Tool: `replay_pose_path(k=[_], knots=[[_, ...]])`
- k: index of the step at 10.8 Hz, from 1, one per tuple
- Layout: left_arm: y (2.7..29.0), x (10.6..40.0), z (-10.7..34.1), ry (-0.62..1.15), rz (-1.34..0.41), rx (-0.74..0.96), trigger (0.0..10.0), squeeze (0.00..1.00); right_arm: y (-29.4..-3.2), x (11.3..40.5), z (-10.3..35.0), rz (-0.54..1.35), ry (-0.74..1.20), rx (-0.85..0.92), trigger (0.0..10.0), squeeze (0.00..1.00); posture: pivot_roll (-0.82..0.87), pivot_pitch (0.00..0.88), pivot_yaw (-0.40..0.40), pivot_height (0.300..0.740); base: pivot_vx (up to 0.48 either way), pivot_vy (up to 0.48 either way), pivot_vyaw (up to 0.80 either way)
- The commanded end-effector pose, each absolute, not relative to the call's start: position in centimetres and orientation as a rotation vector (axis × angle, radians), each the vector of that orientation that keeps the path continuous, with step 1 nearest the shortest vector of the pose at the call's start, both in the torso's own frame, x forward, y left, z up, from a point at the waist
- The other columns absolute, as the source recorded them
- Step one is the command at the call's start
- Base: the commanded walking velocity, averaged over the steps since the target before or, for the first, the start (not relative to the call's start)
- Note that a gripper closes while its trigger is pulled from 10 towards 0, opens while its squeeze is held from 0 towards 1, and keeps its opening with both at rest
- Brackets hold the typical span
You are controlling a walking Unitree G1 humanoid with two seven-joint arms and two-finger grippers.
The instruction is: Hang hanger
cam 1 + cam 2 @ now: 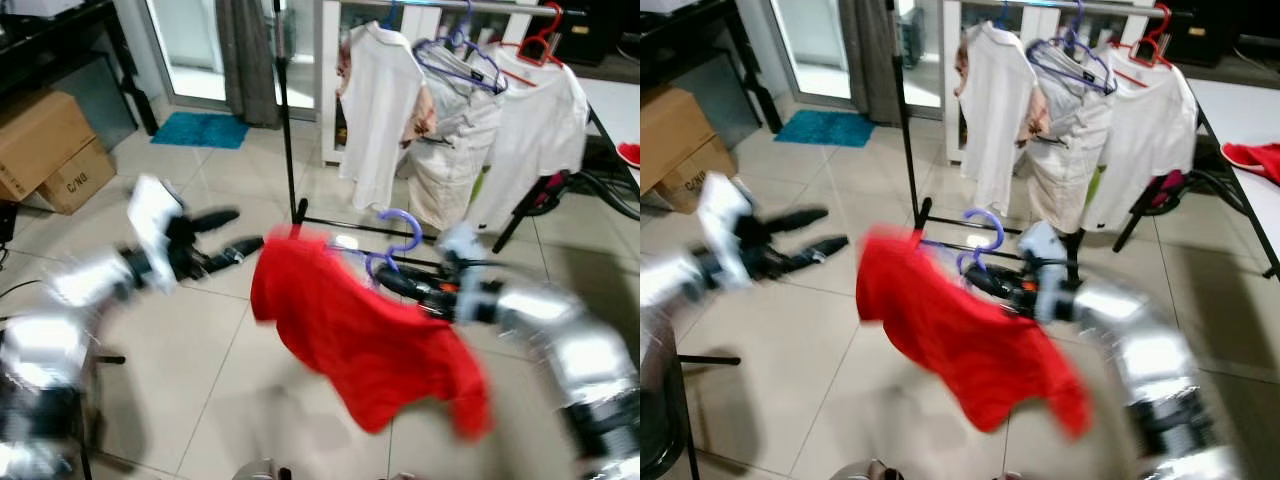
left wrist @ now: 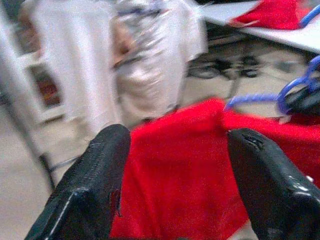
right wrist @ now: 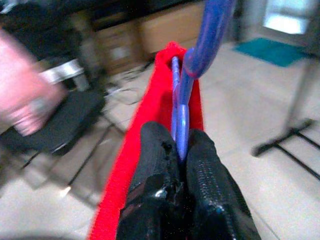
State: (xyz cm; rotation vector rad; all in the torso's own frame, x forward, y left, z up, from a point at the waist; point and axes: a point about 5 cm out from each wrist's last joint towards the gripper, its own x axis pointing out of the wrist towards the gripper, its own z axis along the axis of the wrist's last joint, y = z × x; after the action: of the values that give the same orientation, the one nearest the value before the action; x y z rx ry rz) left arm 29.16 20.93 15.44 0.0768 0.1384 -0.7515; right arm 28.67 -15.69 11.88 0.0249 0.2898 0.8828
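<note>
Right pincer (image 3: pixel 179 150) is clamped on the purple plastic hanger (image 1: pixel 398 240) carrying a red fabric shirt (image 1: pixel 370 340), below the black metal garment rack (image 1: pixel 290 150). Left pincer (image 1: pixel 232 232) stands apart, empty. Risk: swinging shirt may slide off.

Two silver robot arms reach forward, each ending in a two-fingered black gripper: the left gripper (image 1: pixel 228 232) and the right gripper (image 1: pixel 392 281). One red shirt (image 1: pixel 360 335) hangs on one purple plastic hanger (image 1: pixel 398 240). Three pale garments (image 1: pixel 460 130) hang on one black metal clothes rack (image 1: pixel 290 120). Two brown cardboard boxes (image 1: pixel 45 150) sit stacked. One teal floor mat (image 1: pixel 203 129) lies by the doorway.
</note>
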Motion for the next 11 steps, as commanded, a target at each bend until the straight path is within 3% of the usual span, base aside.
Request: replay_pose_path(k=[1,3,4,7,9,11], knots=[[20.8,29.1,15.6,0.068,-0.648,0.107,10.0,0.0,-16.5,29.7,12.4,0.685,0.216,0.045,0.0,0.0,-0.03,0.016,0.064,0.74,0.0,0.0,0.0],[21.5,28.7,13.1,0.128,-0.354,0.071,10.0,0.0,-16.2,29.4,10.9,0.426,0.202,0.073,0.0,0.0,-0.03,0.002,0.055,0.74,0.0,0.0,0.0],[20.6,27.6,12.5,0.073,-0.334,0.051,10.0,0.0,-16.5,28.7,9.8,0.288,0.233,0.073,10.0,0.0,-0.01,0.001,0.032,0.74,0.0,0.0,0.0],[17.3,26.3,11.7,0.078,-0.303,-0.069,10.0,0.0,-14.4,28.1,8.4,0.246,0.293,0.105,10.0,0.0,0.03,0.026,-0.006,0.74,0.432,0.0,0.0],[17.1,27.3,12.0,0.05,-0.327,-0.006,10.0,0.0,-13.1,28.1,8.8,0.259,0.259,0.062,10.0,0.0,-0.01,0.028,0.025,0.74,0.48,0.0,0.0],[16.9,28.4,12.4,0.049,-0.306,0.001,10.0,0.0,-12.9,27.8,9.8,0.249,0.192,0.07,10.0,0.0,-0.03,0.019,0.053,0.74,0.48,0.0,0.7]])
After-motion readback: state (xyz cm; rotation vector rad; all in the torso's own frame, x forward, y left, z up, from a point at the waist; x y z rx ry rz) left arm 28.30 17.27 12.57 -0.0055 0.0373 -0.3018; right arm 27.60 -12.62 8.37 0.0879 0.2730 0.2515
